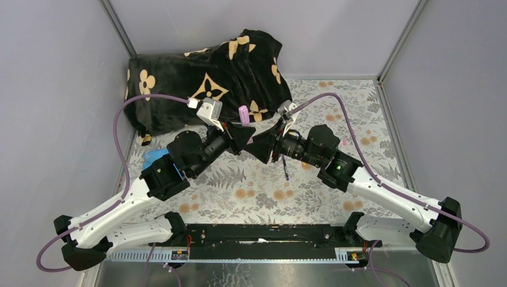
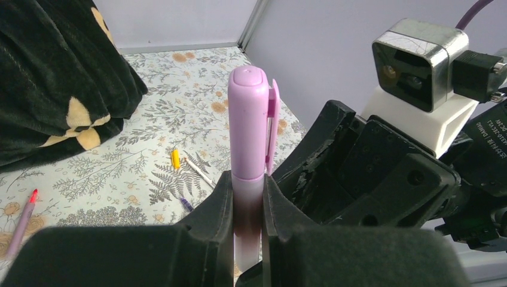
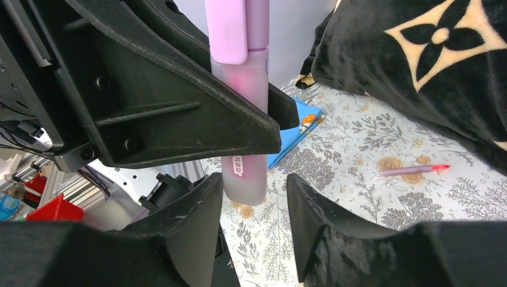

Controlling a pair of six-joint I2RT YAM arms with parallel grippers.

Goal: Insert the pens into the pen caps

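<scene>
Lilac-capped pen (image 2: 248, 149) pinched between the left fingers (image 2: 206, 230).

Pink pen (image 2: 247, 209): frosted pink barrel, upright, held off the table (image 2: 179, 89) by its middle; the lower end hangs free and carries a small label.
Lilac cap (image 2: 248, 119): has a side clip and sits on the pink pen's top end; it looks fully seated.
Red pen (image 3: 414, 170): pale barrel, bare red tip, lying flat, well apart from the rest.
White pen (image 2: 199, 172): thin, lying flat at a slant.
Yellow cap (image 2: 175, 158): short, lying flat just beside the white pen's far end.
Dark pen (image 1: 285, 170): lying flat; colour possibly dark blue, too small to tell.
</scene>
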